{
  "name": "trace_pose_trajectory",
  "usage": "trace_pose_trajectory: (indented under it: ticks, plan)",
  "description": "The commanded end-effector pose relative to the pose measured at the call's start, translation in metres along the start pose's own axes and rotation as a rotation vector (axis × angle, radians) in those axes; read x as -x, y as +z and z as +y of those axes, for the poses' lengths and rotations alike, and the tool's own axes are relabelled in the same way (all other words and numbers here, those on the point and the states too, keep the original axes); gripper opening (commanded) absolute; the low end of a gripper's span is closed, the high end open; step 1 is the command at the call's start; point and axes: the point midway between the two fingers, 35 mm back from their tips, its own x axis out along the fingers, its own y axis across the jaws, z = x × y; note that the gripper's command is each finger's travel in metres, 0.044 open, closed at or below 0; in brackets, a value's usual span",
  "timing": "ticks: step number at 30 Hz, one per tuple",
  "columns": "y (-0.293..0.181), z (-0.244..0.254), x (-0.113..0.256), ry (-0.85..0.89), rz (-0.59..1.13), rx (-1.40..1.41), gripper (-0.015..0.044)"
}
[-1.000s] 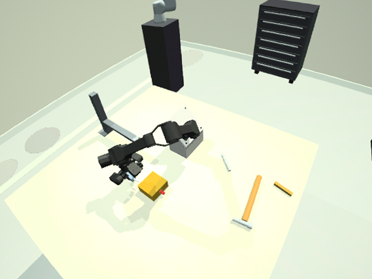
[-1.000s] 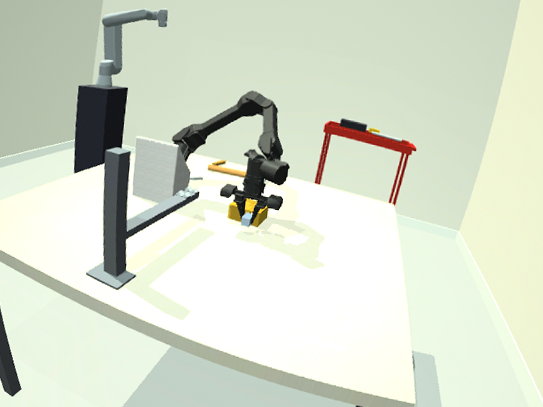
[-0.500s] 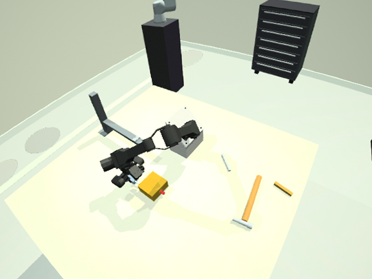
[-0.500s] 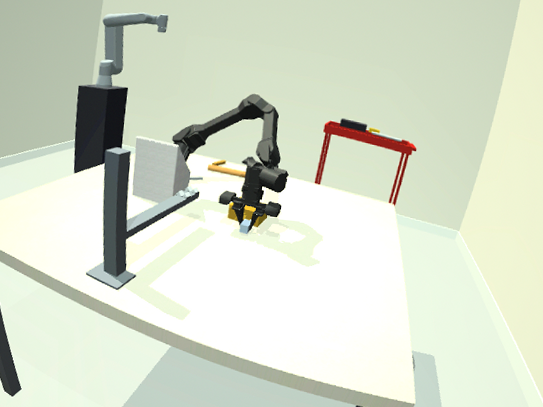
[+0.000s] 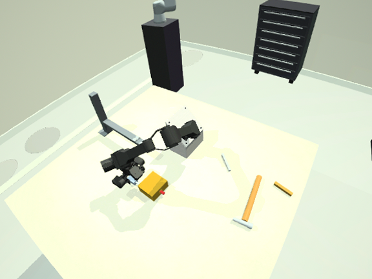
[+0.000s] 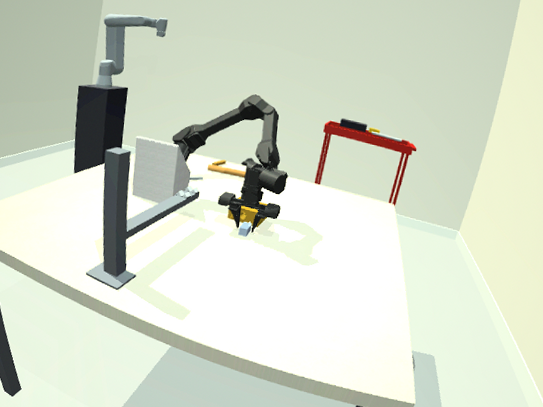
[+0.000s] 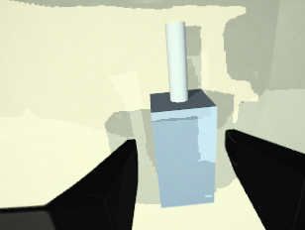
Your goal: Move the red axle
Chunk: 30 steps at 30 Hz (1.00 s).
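1. Red axle (image 5: 162, 192), seen only as a short, round, plain red stub, sticks out of one side of the yellow beam (image 5: 153, 186) (image 6: 248, 214); gripper (image 5: 132, 179) (image 6: 245, 227) (image 7: 180, 143) stands off the opposite side, fingers apart, clamped on nothing.
2. Between the fingers, a pale blue block (image 5: 132, 180) (image 6: 245, 229) (image 7: 184, 161), boxy, dark end face; gap on either side in the wrist view.
3. Pale, smooth rod (image 7: 177, 59) juts from that dark face.
4. Axle's remaining length is hidden; how far it runs inside the beam, cannot tell.
5. V-blocks (image 5: 137, 138) (image 6: 186, 193), pale, sit at the far end of the grey bracket (image 5: 123, 131) (image 6: 161, 215), well apart from the axle. Axle not set there.
6. Farther out, orange-handled hammer (image 5: 252, 197) lies on the table (image 5: 185, 242) (image 6: 278, 293).
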Motion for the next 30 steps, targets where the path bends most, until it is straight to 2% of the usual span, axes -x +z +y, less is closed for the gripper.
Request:
trace_pose_trajectory:
  ticks: [1, 6, 28, 30]
  plan:
    - [0.000, 0.000, 0.000, 0.000, 0.000, 0.001, 0.0315]
    - [0.000, 0.000, 0.013, 0.002, -0.005, -0.007, 0.0440]
    - [-0.001, -0.001, 0.063, 0.002, -0.003, -0.007, 0.0440]
    - [0.002, -0.001, 0.057, 0.000, -0.007, -0.056, 0.0440]
